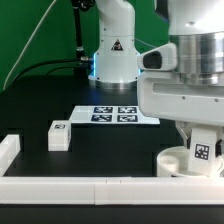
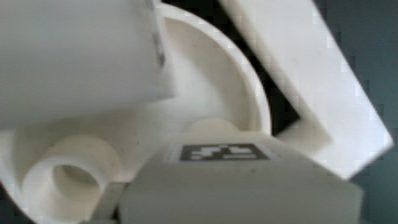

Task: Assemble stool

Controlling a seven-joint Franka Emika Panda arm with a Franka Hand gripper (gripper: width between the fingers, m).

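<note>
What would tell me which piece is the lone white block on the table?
Find the black table and the marker board on it. Off the board's corner, toward the exterior view's left, lies the small white block. Unlike the tagged piece under the hand, it sits alone with one tag on top.

Count on the tabletop (image 1: 40, 105): one round seat (image 1: 168, 162), one loose leg block (image 1: 59, 135) plus a second leg block (image 1: 203, 151), two in all, one marker board (image 1: 115, 106) carrying four tags (image 1: 103, 111), and one robot arm (image 1: 190, 95).
</note>
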